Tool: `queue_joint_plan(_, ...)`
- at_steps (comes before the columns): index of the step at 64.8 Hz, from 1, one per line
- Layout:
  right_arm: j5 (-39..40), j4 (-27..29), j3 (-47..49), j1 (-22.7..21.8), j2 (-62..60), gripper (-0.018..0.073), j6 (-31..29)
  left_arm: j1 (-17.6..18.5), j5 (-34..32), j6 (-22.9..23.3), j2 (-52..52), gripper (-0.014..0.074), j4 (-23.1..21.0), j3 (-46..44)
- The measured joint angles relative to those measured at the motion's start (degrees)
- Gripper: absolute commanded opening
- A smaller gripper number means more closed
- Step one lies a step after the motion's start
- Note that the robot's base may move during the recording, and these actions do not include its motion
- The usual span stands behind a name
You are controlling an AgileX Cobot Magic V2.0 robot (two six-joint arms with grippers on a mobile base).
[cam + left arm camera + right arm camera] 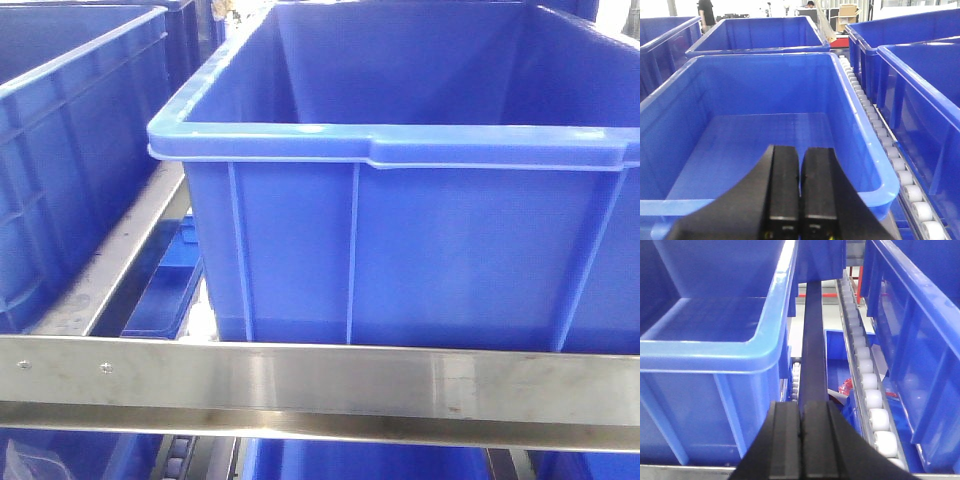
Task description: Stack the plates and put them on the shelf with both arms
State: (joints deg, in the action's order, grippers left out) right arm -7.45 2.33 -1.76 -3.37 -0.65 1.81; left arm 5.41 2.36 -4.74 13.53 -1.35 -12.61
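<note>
Both end effectors are clenched on nothing: the left end effector (800, 200) hangs over the near rim of an empty blue crate (765, 130), the right end effector (801, 445) above the roller track (867, 390) between crates. The shelf (320, 385) carries a blue crate at its front rail; no plates show.

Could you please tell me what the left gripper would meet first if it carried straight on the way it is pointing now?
Probably the blue crate: the left gripper, fingers shut, points over its near rim into the empty inside, so likely the floor or far wall.
</note>
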Motion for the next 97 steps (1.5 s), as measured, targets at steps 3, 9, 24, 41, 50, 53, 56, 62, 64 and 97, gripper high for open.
queue_joint_plan(3,0.0,-0.1,0.0,0.0,0.0,0.0055,0.0,0.0,0.0,0.0,0.0,0.0082,0.0,0.0)
queue_joint_plan(9,0.0,-0.1,0.0,0.0,0.0,0.0055,0.0,0.0,0.0,0.0,0.0,0.0082,0.0,0.0)
queue_joint_plan(24,0.0,-0.19,0.0,0.0,0.0,0.0055,0.0,0.0,0.0,0.0,0.0,0.0082,0.0,0.0)
queue_joint_plan(41,0.0,-0.19,0.0,0.0,0.0,0.0055,0.0,-0.66,-1.12,0.0,-0.38,0.0082,0.26,1.9)
queue_joint_plan(50,0.0,-0.19,0.0,0.0,0.0,0.0055,0.0,-1.79,-5.25,0.0,-3.23,0.0082,2.35,7.46)
queue_joint_plan(53,0.0,-0.19,0.0,0.0,0.0,0.0055,0.0,-1.79,-5.78,0.0,-5.07,0.0082,2.58,9.12)
queue_joint_plan(56,0.0,-0.19,0.0,0.0,0.0,0.0055,0.0,-1.79,-6.0,0.0,-7.12,0.0082,2.58,10.72)
queue_joint_plan(62,0.0,-0.19,0.0,0.0,0.0,0.0055,0.0,-1.79,-5.43,0.0,-10.87,0.0082,2.58,13.1)
queue_joint_plan(64,0.0,-0.19,0.0,0.0,0.0,0.0055,0.0,-1.79,-4.38,0.0,-12.17,0.0082,2.58,13.09)
queue_joint_plan(97,0.0,-0.19,0.0,0.0,0.0,0.0055,0.0,-1.79,2.45,0.0,-13.84,0.0082,1.35,13.09)
